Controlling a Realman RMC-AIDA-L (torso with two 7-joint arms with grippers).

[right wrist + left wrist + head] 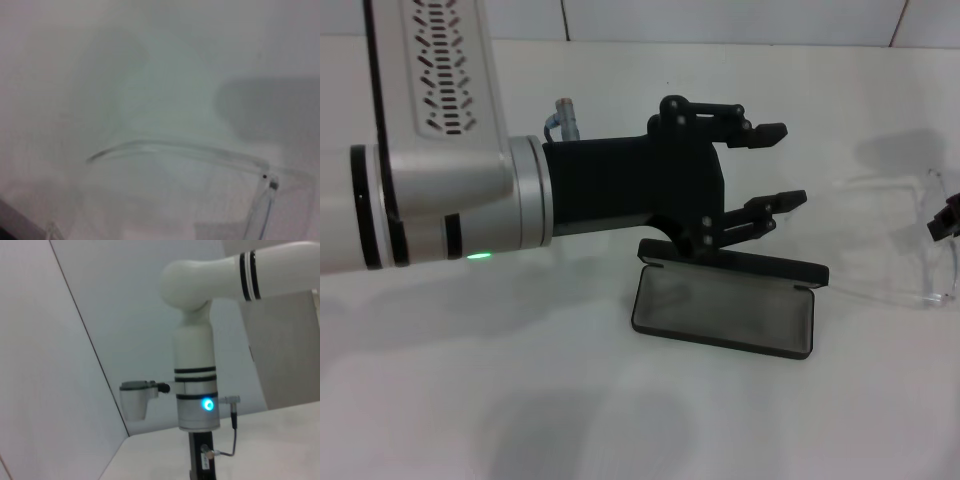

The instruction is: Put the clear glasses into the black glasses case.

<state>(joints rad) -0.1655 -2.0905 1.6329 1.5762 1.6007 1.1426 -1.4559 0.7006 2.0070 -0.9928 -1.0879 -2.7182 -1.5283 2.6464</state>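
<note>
The black glasses case (720, 312) lies open in the middle of the white table, grey lining up, its lid (740, 262) propped up along the back. My left gripper (792, 165) hovers high above the table, behind the lid, open, with nothing between its fingers. The clear glasses (920, 240) are at the far right, to the right of the case, with thin temple arms pointing left. A black bit of my right gripper (945, 218) shows at the picture's edge against the lens. The right wrist view shows the glasses' frame (175, 149) and a hinge (270, 180) close up.
The white table (570, 400) runs back to a tiled wall (720, 20). My left forearm (440, 190) spans the left half of the head view. The left wrist view shows my right arm (197, 390) with a blue light, before a pale wall.
</note>
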